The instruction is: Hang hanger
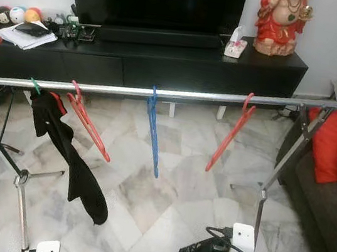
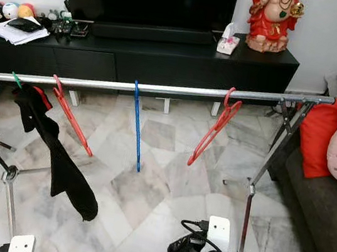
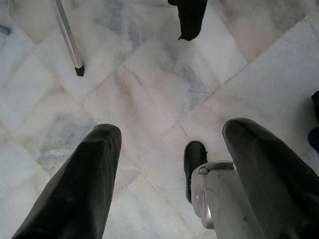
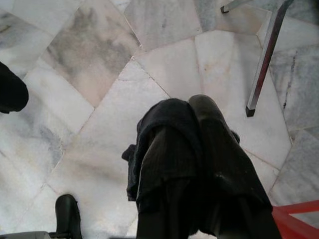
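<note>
A silver clothes rail (image 1: 179,93) crosses the room on tripod legs. On it hang a red hanger (image 1: 89,127), a blue hanger (image 1: 153,133) and another red hanger (image 1: 231,133). At the rail's left end a black garment (image 1: 74,162) droops from a green hook (image 1: 35,85). My right gripper (image 4: 187,107) is low over the floor, shut on a bunched black cloth (image 4: 159,144); a red bar (image 4: 295,219) shows beside its fingers. The left gripper (image 3: 169,134) hangs open over bare tiles.
A black TV cabinet (image 1: 165,62) with a TV stands behind the rail. A dark sofa (image 1: 327,207) with a red cushion (image 1: 334,144) is on the right. The rail's tripod legs (image 1: 20,205) spread over the marble floor. My black foot (image 3: 194,157) is below.
</note>
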`<state>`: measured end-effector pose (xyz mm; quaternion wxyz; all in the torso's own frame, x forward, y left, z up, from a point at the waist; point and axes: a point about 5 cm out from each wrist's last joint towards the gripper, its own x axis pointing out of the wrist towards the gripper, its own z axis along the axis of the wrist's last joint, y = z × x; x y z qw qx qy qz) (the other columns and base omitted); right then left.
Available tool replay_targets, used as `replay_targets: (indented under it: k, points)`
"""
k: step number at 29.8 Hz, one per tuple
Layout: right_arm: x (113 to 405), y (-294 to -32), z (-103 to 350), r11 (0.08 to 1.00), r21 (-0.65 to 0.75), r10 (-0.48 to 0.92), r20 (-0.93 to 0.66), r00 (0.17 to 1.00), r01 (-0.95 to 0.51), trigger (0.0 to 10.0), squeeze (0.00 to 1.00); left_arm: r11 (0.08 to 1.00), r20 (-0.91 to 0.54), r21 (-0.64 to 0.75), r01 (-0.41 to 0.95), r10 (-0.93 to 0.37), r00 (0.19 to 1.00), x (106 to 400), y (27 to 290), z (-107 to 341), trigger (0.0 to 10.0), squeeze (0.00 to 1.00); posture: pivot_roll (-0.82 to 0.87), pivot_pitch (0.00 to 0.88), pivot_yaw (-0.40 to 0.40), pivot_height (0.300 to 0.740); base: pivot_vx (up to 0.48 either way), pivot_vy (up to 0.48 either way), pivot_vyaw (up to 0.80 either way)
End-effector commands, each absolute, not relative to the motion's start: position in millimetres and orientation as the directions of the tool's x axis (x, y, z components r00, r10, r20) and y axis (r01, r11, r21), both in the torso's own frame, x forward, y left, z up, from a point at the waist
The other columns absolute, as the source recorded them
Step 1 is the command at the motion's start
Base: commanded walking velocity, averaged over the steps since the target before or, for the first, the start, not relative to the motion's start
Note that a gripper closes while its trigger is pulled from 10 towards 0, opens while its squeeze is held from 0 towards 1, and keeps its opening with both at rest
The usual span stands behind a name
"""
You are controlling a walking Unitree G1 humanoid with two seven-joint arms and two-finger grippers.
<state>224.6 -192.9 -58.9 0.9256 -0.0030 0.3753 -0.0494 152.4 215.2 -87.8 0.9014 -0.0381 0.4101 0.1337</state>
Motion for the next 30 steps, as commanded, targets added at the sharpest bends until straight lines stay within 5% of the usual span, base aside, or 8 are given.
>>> replay_targets:
  k: [1,30]
  points:
    - [228.0,-192.8,-56.3,0.994,-0.035,-0.102,-0.677,0.728,0.107,10.0,0.00,0.959,-0.753,0.053,-0.277,0.221,0.620,150.2,219.3,-88.1,10.0,0.00,-0.10,0.000,0.061,0.740,0.289,0.000,0.00]
    - [229.9,-197.3,-54.6,0.994,-0.054,-0.108,-0.677,0.728,0.098,10.0,0.00,0.957,-0.744,0.063,-0.283,0.234,0.626,153.4,220.1,-86.6,10.0,0.00,-0.08,0.000,0.050,0.740,0.276,0.000,0.00]
